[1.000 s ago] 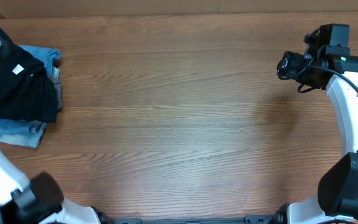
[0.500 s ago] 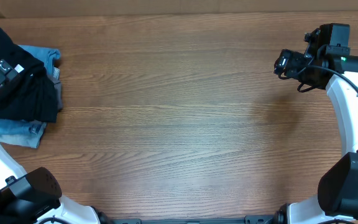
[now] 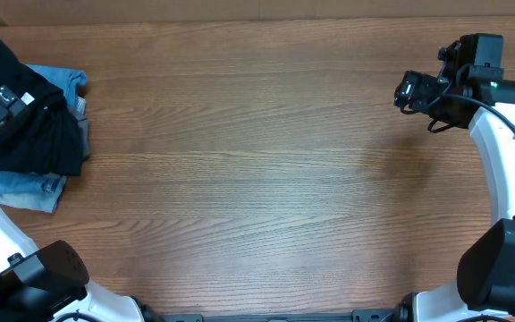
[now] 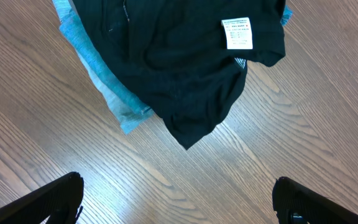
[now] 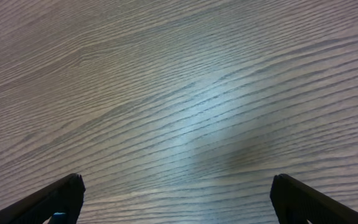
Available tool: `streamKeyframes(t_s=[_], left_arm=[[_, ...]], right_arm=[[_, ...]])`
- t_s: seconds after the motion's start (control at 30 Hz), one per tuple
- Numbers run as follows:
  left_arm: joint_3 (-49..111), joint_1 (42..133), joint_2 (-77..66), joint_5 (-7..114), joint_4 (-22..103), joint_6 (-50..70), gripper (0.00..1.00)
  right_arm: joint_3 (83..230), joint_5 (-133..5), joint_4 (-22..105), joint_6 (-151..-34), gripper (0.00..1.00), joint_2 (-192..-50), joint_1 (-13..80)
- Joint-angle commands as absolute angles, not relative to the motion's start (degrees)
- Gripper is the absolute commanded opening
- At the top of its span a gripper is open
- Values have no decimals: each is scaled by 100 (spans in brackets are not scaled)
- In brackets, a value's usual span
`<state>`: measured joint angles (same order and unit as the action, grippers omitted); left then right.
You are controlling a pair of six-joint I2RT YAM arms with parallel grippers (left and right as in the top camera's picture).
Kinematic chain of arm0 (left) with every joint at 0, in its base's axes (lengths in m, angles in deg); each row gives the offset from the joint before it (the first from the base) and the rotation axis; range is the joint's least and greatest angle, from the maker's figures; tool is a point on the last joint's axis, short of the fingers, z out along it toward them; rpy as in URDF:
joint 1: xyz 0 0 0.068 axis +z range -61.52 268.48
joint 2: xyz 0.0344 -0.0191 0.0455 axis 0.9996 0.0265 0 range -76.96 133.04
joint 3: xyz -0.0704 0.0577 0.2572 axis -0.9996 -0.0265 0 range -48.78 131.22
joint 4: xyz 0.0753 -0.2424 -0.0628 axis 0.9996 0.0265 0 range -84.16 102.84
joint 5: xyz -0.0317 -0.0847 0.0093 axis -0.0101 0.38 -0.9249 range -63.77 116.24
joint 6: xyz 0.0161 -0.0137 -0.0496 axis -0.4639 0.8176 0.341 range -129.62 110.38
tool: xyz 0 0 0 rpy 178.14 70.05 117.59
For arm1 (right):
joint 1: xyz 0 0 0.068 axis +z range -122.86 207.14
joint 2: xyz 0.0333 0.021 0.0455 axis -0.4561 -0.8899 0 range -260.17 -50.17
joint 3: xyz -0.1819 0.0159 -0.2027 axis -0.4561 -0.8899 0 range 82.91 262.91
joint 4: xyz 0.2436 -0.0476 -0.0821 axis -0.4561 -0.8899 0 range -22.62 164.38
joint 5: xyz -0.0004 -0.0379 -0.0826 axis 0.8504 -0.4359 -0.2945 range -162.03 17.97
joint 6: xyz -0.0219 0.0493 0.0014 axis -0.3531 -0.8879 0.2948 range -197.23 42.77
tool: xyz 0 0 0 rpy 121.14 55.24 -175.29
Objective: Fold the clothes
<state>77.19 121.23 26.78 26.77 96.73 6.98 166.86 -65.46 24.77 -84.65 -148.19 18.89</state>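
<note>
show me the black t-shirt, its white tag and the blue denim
black t-shirt [image 4: 179, 68], left wrist view, middle of the fabric
white tag [image 4: 237, 32], left wrist view, centre of the label
blue denim [image 4: 114, 96], left wrist view, strip showing beside the shirt

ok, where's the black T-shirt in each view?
Overhead: black T-shirt at the far left edge, on top of light-blue denim.
Left wrist: black T-shirt at top centre, hanging over the denim.
Right wrist: not in it; only bare table.
Shared landmark: white neck tag, in the overhead and left wrist views.
</note>
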Motion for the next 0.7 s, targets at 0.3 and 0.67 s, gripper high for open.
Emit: streamKeyframes(t_s=[0.3, 0.67], left_arm=[[7726, 12145, 2648, 2563, 9666, 731, 100], [7726, 12145, 2648, 2563, 9666, 731, 100]], right_arm=[[16642, -6599, 2493, -8455, 100, -10902, 3135], [12349, -6336, 3673, -8481, 100, -6021, 3701]])
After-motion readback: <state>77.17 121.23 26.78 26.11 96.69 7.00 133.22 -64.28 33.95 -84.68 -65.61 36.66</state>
